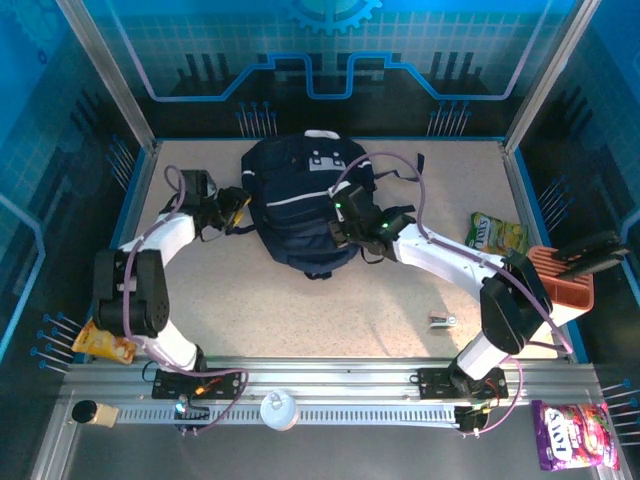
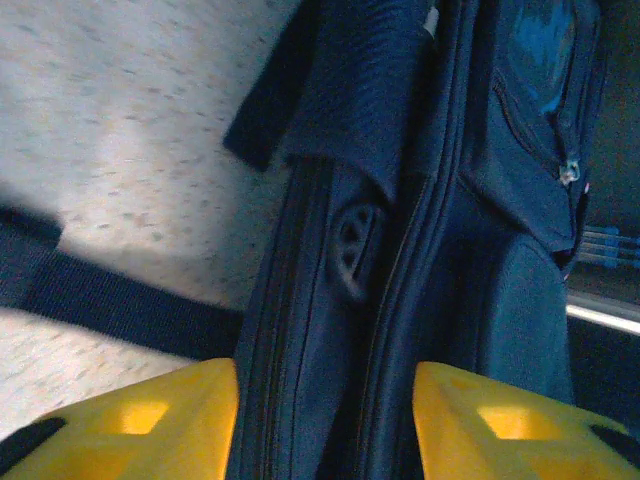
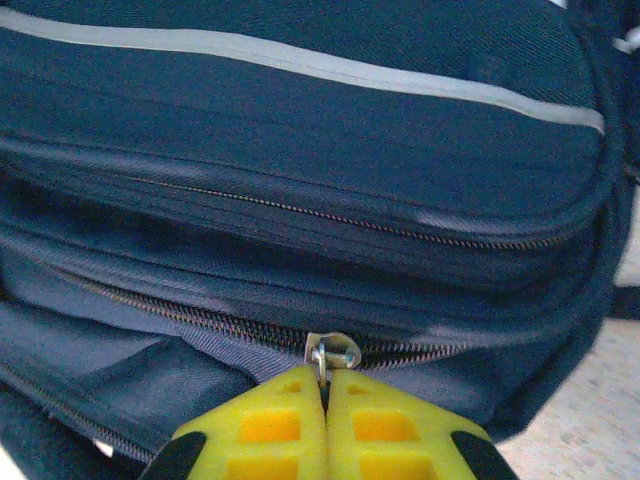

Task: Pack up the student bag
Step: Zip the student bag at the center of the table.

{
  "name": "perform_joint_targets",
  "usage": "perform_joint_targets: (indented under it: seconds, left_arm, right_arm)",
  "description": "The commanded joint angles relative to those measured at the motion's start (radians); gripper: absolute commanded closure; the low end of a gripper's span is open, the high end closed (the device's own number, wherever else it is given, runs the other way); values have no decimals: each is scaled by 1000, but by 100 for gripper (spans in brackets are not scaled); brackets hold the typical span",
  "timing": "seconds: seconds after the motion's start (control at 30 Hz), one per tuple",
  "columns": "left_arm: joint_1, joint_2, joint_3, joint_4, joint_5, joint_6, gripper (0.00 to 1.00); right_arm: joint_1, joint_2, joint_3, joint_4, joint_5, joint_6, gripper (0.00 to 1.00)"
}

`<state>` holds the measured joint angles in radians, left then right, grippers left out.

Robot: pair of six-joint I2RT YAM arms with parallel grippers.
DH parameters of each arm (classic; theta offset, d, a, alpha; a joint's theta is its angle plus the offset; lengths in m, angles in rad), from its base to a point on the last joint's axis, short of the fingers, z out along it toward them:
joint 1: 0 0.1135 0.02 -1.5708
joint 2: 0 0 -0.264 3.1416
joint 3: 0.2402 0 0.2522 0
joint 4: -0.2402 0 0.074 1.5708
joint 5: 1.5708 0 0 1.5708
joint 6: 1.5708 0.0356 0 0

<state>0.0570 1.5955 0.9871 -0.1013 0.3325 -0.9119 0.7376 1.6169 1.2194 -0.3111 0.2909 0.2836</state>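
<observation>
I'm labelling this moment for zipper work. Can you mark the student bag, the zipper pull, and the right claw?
student bag (image 1: 290, 210): top external view, its front panel.
zipper pull (image 3: 322, 353): right wrist view, its metal tab.
right claw (image 3: 325, 400): right wrist view, where its yellow fingertips meet.

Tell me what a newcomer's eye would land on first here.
The student bag lies mid-table, with both arms reaching in on it. The right tool is pinched shut on a metal zipper pull at the bag's near side, while the left tool straddles the bag's left edge, open.
</observation>
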Motion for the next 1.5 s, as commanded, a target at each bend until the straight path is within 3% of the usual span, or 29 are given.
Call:
perform_joint_targets:
  seconds: [0.0, 0.17, 0.37, 0.5, 0.9, 1.27, 1.4, 1.47]
  left_arm:
    - [5, -131, -46, -109, -42, 16, 46]
    - [-4, -280, -158, -131, 35, -94, 43]
    - [-55, -376, -203, -243, 42, -243, 43]
    - [-109, -402, -256, -142, 59, -347, 44]
    - [-200, -306, -219, 0, 25, -426, 49]
    - [-223, -213, -182, 97, -25, -440, 54]
    - [-224, -195, -179, 94, -35, -434, 62]
    - [-224, -192, -180, 88, -44, -427, 74]
  right_arm:
    - [49, 45, 87, 74, -104, 23, 100]
    - [94, 120, 155, 113, -198, 48, 100]
    - [119, 188, 206, 134, -267, 77, 100]
    - [126, 205, 210, 147, -289, 94, 100]
    - [132, 207, 201, 154, -309, 110, 100]
    - [137, 193, 175, 141, -288, 99, 100]
    - [137, 189, 165, 138, -280, 98, 100]
    - [137, 186, 159, 133, -263, 97, 100]
